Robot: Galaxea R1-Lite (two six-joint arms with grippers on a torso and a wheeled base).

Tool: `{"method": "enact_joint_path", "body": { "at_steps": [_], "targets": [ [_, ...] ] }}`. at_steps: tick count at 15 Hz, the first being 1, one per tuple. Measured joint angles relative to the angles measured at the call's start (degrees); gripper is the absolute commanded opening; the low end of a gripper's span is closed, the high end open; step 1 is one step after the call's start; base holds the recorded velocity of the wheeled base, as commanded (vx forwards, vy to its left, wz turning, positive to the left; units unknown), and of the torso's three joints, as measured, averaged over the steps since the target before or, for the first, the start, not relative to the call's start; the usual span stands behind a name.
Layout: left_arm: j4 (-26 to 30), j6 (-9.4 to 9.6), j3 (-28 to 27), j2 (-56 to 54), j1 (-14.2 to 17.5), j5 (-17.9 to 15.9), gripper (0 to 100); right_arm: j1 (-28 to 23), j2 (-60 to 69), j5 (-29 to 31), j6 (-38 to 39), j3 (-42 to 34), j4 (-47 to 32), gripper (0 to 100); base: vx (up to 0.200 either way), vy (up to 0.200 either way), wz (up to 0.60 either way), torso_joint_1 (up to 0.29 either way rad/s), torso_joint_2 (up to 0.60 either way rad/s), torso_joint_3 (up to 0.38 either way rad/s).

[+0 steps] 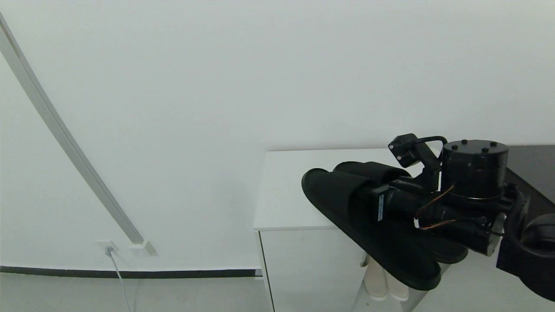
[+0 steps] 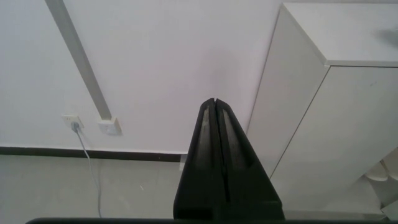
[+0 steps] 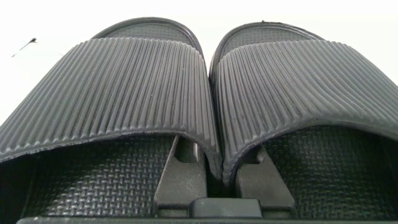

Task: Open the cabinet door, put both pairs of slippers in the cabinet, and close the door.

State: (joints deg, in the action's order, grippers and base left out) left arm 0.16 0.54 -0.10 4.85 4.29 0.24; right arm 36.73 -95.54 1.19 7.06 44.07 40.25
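**Black pair held up before the cabinet; left fingers clenched on nothing**

The right gripper (image 1: 378, 203) holds the black slippers (image 1: 342, 195) side by side in front of the white cabinet (image 1: 290, 190). They cover part of its top and front. The right wrist view gives the grip itself: the fingers (image 3: 181, 179) run in under the ribbed straps, one in each slipper, with the two inner walls clamped between them. The head view adds the pose: the pair is tilted, with the heel ends lowest.

Beneath those heels, the white slippers (image 1: 383, 284) stand just beside the cabinet's front panel and are partly covered. I cannot tell whether they are inside. A dark counter (image 1: 535, 158) adjoins the cabinet on the right.

In the left wrist view, the left gripper (image 2: 215, 109) has its fingers pressed together around nothing, off the cabinet's side. Beyond it on the wall are a socket (image 1: 107, 248) with a cable (image 1: 122, 284) and a slanted grey strip (image 1: 65, 134).
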Motion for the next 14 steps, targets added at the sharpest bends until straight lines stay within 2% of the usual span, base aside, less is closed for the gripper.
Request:
{"method": "enact_joint_path", "body": {
  "at_steps": [5,14],
  "targets": [
    [0.0,-0.10,0.0,0.0,0.0,0.0,0,0.0,2.7,0.0,0.1,-2.1,-0.1,0,0.000,0.000,0.00,0.000,0.00,0.000],
    [0.0,-0.11,0.0,0.0,0.0,0.0,0,0.2,2.8,-0.1,-0.1,-3.3,0.1,0,-0.200,0.000,0.00,0.002,0.00,0.005]
  ]
}}
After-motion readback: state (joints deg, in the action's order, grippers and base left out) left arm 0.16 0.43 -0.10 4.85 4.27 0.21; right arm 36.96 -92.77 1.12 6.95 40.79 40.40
